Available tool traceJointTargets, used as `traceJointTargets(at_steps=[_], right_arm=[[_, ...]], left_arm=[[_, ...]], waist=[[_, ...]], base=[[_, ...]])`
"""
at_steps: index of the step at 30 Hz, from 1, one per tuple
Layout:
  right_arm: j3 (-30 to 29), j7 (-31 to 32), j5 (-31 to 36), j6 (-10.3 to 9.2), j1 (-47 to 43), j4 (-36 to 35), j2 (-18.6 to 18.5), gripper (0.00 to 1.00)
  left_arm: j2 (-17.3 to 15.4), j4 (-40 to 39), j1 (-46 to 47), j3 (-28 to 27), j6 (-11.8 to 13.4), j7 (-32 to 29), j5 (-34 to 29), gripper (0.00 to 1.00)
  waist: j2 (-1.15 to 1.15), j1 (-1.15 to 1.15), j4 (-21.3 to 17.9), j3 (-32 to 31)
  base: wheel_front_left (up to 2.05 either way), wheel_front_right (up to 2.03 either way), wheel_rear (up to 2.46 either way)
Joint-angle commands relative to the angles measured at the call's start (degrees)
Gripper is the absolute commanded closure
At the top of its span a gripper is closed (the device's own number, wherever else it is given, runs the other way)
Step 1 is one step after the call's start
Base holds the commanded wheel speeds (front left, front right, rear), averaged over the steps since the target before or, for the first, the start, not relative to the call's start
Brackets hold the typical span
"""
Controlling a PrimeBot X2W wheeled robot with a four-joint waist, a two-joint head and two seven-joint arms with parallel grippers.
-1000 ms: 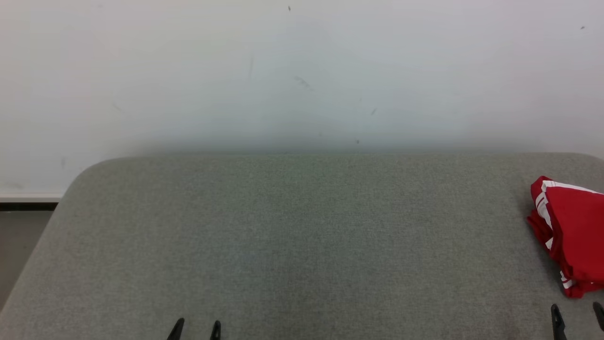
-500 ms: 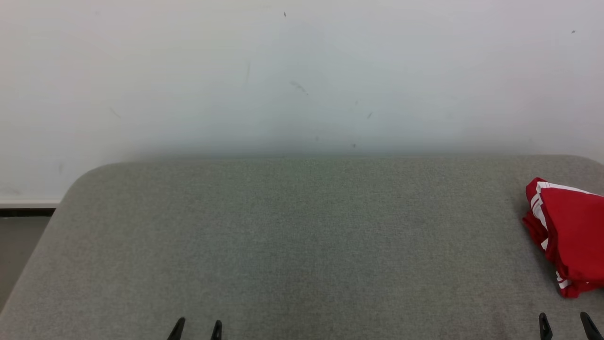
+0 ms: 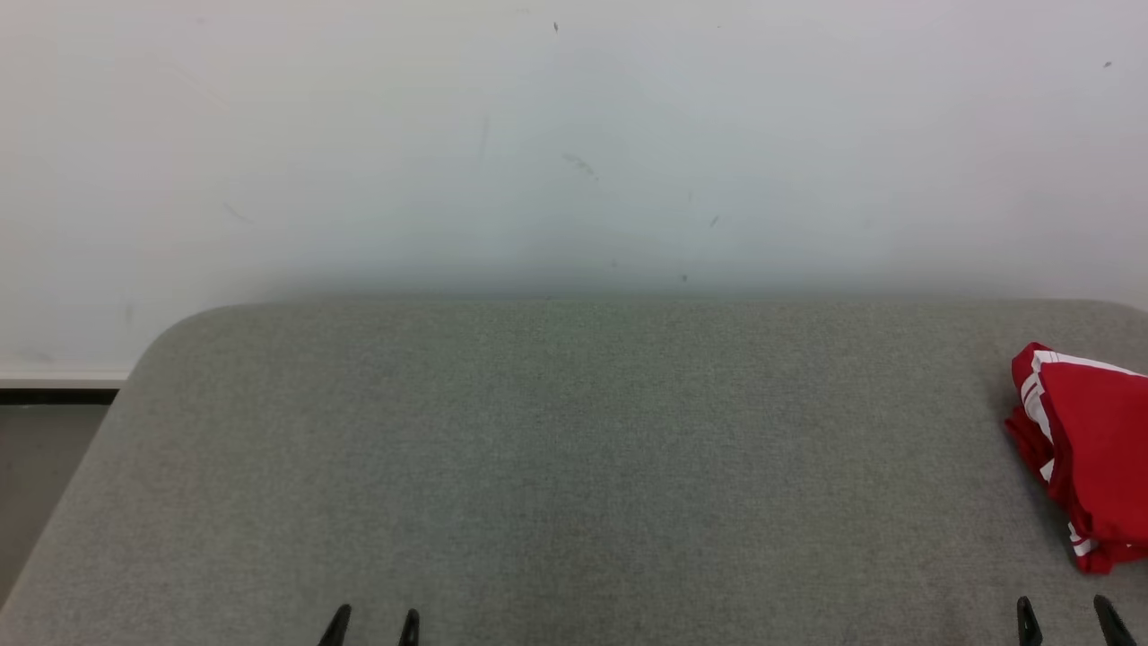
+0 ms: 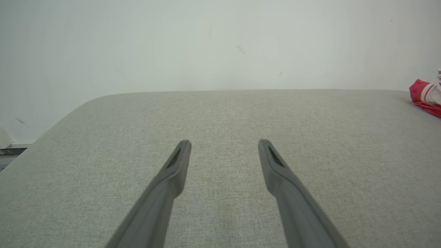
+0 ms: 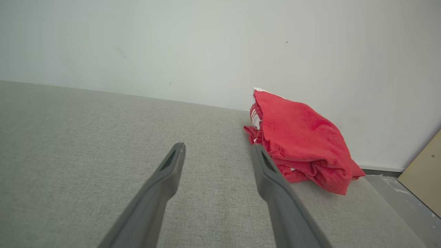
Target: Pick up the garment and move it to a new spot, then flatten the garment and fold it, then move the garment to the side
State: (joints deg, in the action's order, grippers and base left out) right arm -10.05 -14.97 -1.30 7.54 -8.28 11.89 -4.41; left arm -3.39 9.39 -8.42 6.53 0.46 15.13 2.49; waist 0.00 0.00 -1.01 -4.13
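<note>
At the far left edge of the head view there was a bit of grey floor (image 3: 36, 484). A dark strip (image 3: 54, 395) ran where it met the white wall (image 3: 574, 135). The wall took up the top half of the picture and had a few small dark marks on it. Below it lay the big grey table (image 3: 574, 431). It had a soft-looking cloth top and a round corner at the upper left.

At the bottom of the picture, left of the middle, the two dark tips of the left end effector (image 3: 374, 624) poked up. In the left wrist view its long fingers (image 4: 172, 179) were spread wide apart. There was bare table between them, and they held nothing.

In the lower right corner of the head view, the tips of the right end effector (image 3: 1067, 617) poked up too. In the right wrist view its fingers were also spread wide and held nothing.

The garment (image 3: 1090, 440) lay on the table at the right edge of the head view, about halfway down. It was red with white stripes, folded into a thick, loose bundle, and the picture's edge cut part of it off. It sat just above the right end effector in the picture, near it but not touching. In the right wrist view the bundle was right of the middle, close to the wall. A tan board (image 5: 423, 168) stood at the far right of that view, low down.
</note>
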Motion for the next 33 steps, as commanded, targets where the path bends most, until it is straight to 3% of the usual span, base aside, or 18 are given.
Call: traceJointTargets(at_steps=[1, 5, 33], right_arm=[[0.07, 0.01, -0.03, 0.00, 0.03, 0.06, 0.05, 1.00], [0.09, 0.61, -0.74, 0.01, 0.20, 2.13, 1.01, 1.00], [1.29, 7.56, -31.04, -0.01, 5.04, 1.87, 1.15, 1.00]], left_arm=[[0.03, 0.07, -0.01, -0.16, 0.00, 0.00, 0.04, 1.00], [0.31, 1.95, -0.45, -0.12, -0.03, -0.19, 0.73, 1.00], [0.34, 2.82, 4.80, -4.51, -2.70, -7.41, 30.63, 1.00]], waist=[[0.00, 0.00, 0.05, -0.01], [0.00, 0.00, 0.07, 0.01], [0.00, 0.00, 0.27, 0.94]], base=[[0.00, 0.00, 0.00], [0.00, 0.00, 0.00], [0.00, 0.00, 0.00]])
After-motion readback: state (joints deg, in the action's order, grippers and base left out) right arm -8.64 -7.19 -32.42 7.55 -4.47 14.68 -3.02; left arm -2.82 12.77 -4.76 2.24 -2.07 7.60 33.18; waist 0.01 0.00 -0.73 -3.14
